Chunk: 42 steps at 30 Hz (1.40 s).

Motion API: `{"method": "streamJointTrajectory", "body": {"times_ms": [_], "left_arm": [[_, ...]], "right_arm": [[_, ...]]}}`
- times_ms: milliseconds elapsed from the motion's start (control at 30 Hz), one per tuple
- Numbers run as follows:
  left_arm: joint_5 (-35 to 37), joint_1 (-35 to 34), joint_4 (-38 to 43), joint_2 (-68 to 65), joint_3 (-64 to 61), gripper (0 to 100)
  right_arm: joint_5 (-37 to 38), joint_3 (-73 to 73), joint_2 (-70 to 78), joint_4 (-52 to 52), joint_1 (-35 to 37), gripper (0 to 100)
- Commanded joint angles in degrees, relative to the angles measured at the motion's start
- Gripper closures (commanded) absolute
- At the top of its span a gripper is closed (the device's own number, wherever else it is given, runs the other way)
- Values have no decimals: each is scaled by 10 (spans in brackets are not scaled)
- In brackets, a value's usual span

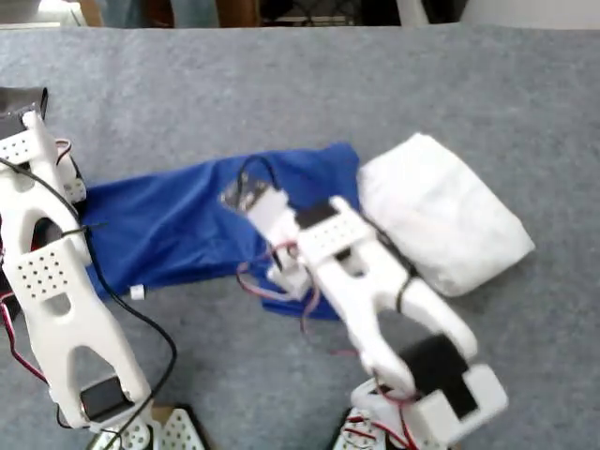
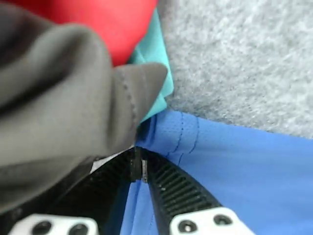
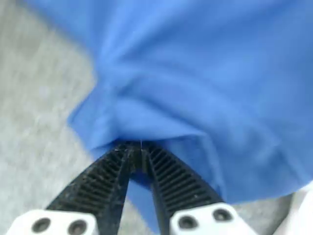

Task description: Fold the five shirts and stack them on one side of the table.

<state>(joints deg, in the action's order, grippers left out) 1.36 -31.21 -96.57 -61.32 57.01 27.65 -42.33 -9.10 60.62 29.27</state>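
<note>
A blue shirt [image 1: 187,225] lies partly spread across the middle of the grey table. My left gripper [image 2: 139,166] is shut on the shirt's left edge [image 2: 234,166], right beside a pile of dark grey [image 2: 63,98], red [image 2: 122,24] and teal [image 2: 159,73] garments. From above, the left gripper [image 1: 73,187] sits at the table's left side. My right gripper [image 3: 141,152] is shut on a bunched fold of the blue shirt [image 3: 195,73], near its lower edge in the high view [image 1: 246,197]. To the right of the blue shirt rests a folded white shirt [image 1: 441,211].
The dark garment pile [image 1: 23,98] shows at the far left edge. Bare grey table [image 1: 281,84] stretches along the back and at the right front. Both arm bases stand at the near edge.
</note>
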Motion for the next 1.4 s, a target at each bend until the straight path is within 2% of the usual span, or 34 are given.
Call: {"method": "streamJointTrajectory", "body": {"times_ms": [0,200,367,467,667,933,1167,1300,1367], "left_arm": [[2,-1,-18,-31,67,970],[2,-1,-33,-55,105,970],[2,-1,-33,-55,104,970],[2,-1,-33,-55,104,970],[2,-3,-33,-56,104,970],[2,-3,-33,-56,104,970],[2,-3,-33,-56,104,970],[2,-2,-33,-56,104,970],[2,-2,-33,-56,104,970]], "right_arm": [[34,-73,-106,0,5,984],[33,13,-173,-2,-73,983],[27,93,-52,-57,-85,983],[-23,121,39,-108,-96,983],[-33,139,130,-86,-63,984],[-31,7,17,-78,-40,984],[24,-168,-99,-79,-13,984],[28,-174,-147,-47,37,984],[28,-146,-167,-28,34,984]]}}
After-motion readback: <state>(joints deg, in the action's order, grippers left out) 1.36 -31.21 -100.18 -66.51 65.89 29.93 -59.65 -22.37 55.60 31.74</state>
